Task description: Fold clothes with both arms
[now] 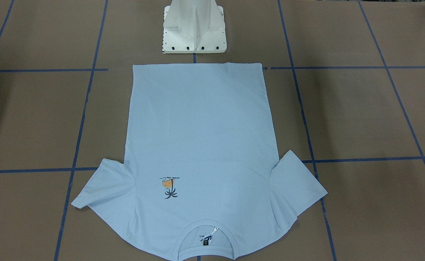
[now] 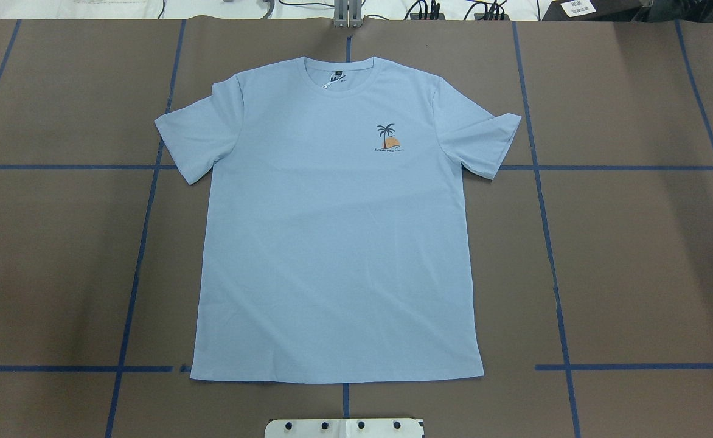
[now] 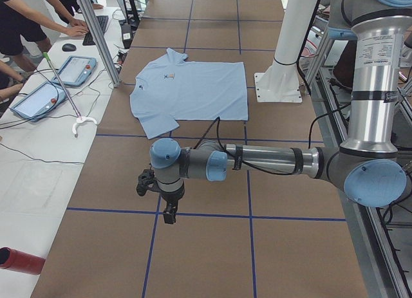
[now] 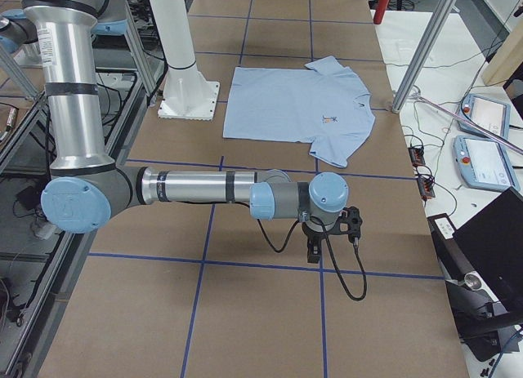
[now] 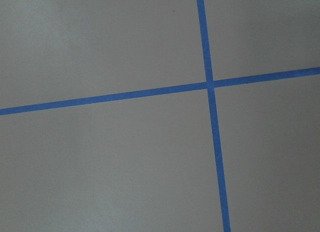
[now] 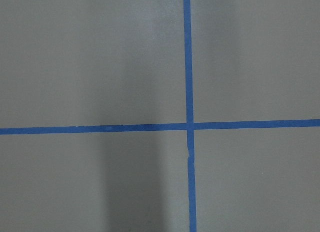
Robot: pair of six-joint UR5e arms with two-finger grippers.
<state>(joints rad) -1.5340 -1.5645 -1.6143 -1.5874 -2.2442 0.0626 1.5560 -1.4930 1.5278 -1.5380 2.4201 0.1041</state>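
The light blue T-shirt (image 2: 332, 243) lies flat and spread out, chest print up, collar at the far side from the robot's base. In the front-facing view the T-shirt (image 1: 198, 137) has both sleeves spread. My left arm reaches out low over the brown table, well off to the shirt's side, and its gripper (image 3: 168, 215) points down over a blue tape crossing. My right gripper (image 4: 315, 254) hangs likewise at the other end. Only the side views show either gripper, so I cannot tell whether they are open or shut. The wrist views hold only bare table and tape.
The white pedestal (image 1: 194, 32) stands just behind the shirt's hem. Blue tape lines grid the brown table (image 2: 636, 243). Beside the table are teach pendants (image 3: 38, 98), a metal post (image 3: 103, 40), a red cylinder (image 3: 19, 259) and people's hands at a keyboard.
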